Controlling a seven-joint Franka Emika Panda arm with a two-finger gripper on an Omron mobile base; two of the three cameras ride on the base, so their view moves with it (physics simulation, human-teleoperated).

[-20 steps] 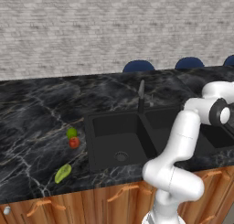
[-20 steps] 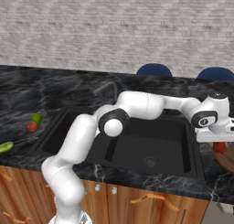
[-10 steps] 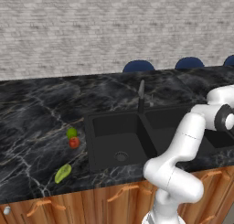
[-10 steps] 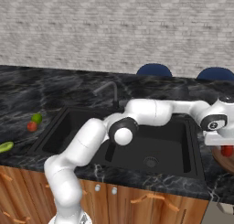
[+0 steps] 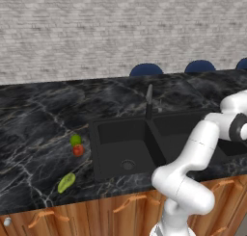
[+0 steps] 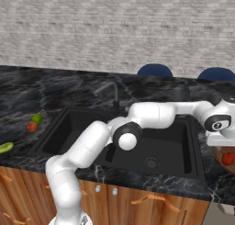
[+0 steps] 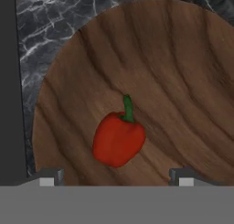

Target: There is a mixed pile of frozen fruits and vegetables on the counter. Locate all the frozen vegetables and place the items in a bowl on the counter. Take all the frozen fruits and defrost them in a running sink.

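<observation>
White glossy rounded arm (image 6: 92, 146) segments, dark grey joint rings, round end caps.

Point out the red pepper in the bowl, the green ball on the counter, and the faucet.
red pepper (image 7: 119, 140), hand view, middle of its red body
green ball (image 5: 75, 140), left base view, its centre
faucet (image 5: 149, 101), left base view, its upright stem

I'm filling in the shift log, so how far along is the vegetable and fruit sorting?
Done: the red pepper lies in the wooden bowl, to the right of the sink. In hand: nothing; the gripper hangs open above the bowl. Left: the green ball goes to the bowl; the red-orange ball and the yellow-green oblong, both on the counter, go into the sink.
</observation>
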